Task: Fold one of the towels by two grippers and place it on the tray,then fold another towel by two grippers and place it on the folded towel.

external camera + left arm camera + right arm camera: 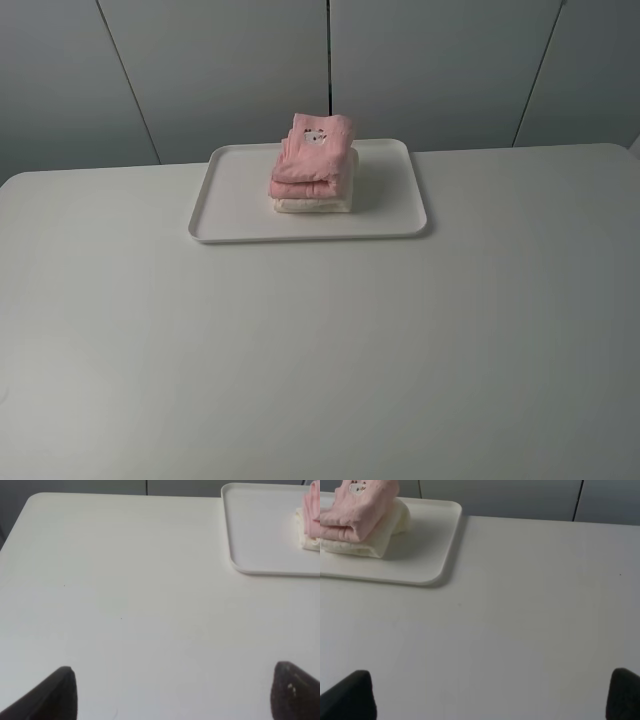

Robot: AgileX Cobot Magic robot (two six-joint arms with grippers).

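While both arms sit pulled back out of the high view, the table point(320, 350) between them and the tray point(230, 200) is bare white surface, nothing blocking a path to the stack. Grey wall panels point(220, 70) with dark vertical seams stand behind the table's far edge.

Tray sits toward the far side of the table, roughly centred, long side facing the camera. Cream towel point(312, 204) lies folded flat on it, slightly toward the tray's far half. Pink towel point(315, 158) lies folded on top of the cream one, edges roughly aligned, a thin cream strip showing under its near edge.

Label: small white patch point(317, 138) on the pink towel's top face near its far end, with small dark marks on it; too small to read. Same patch shows in the right wrist view, equally unreadable. No label visible on the cream towel.

Left gripper point(172, 692): jaws spread wide, holding nothing, over bare table, well apart from the tray's corner. Right gripper point(492, 695): jaws spread wide, also holding nothing, over bare table, tray and stack well ahead of it.
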